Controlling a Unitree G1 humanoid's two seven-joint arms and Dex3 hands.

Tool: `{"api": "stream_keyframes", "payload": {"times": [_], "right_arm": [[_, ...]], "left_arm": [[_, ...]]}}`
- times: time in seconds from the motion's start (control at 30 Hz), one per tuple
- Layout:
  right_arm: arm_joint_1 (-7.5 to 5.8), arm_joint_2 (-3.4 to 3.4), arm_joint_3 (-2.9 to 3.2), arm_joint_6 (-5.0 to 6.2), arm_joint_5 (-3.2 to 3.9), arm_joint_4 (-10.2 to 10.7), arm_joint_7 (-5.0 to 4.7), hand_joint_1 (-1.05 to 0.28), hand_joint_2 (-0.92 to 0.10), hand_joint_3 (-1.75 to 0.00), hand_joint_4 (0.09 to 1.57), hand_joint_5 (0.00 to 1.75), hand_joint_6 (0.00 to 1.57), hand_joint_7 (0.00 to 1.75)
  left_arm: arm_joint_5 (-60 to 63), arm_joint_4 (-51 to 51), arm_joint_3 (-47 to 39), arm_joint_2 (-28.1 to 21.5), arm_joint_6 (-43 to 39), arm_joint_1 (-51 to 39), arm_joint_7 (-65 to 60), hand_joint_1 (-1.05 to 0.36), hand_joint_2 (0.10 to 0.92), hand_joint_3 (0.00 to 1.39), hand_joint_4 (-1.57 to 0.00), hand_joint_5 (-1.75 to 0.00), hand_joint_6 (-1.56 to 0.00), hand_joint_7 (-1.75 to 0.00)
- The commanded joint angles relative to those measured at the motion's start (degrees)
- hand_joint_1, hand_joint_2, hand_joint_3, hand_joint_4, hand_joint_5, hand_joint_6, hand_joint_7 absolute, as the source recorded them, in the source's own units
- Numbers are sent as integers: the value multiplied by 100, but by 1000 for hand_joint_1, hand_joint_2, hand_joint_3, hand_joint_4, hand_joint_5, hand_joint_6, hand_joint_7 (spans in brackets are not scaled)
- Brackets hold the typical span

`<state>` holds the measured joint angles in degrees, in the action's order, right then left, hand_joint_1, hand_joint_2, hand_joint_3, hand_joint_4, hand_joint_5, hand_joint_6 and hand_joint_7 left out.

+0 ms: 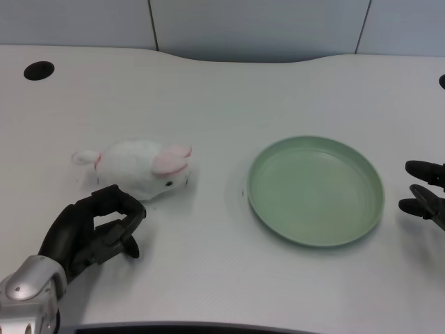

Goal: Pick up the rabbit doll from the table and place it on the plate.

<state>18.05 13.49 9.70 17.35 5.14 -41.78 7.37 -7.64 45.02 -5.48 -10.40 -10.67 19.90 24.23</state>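
Head view of a white table (222, 97), read from left to right. At the far upper left, a round black hole (38, 70) is set into the tabletop. At the lower left, the silver left forearm (28, 296) ends in the black left hand (94, 226), which sits low over the table just in front of the rabbit doll; its fingers are curled inward around bare space and grasp nothing, and whether the fingertips touch the doll's near edge cannot be told. The rabbit doll (142, 169), white with pink ears and a small dark eye, lies on its belly on the table left of centre, its head toward the plate and its tail end toward the left edge. Right of centre, well apart from the doll, a shallow pale green plate (272, 209) rests flat on the table with nothing in it. At the right edge, dark fingertips of the right hand (424, 188) show beside the plate's rim without touching it. No brand, label or legible writing appears on any object. Pale wall panels (257, 28) close the view behind the table.
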Motion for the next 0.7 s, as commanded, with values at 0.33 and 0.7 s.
{"api": "stream_keyframes", "payload": {"times": [0.33,0.7], "right_arm": [[12,11,89,-96,20,13,-55,-456,-921,-41,1120,131,915,4],[61,-14,78,-160,-16,-12,-93,-454,-921,-42,1124,112,922,5]], "left_arm": [[-18,134,-42,-65,84,9,39,-525,921,435,-615,-1746,-486,-1569],[27,255,-31,-110,-40,72,48,-532,921,440,-608,-1746,-471,-1580]]}}
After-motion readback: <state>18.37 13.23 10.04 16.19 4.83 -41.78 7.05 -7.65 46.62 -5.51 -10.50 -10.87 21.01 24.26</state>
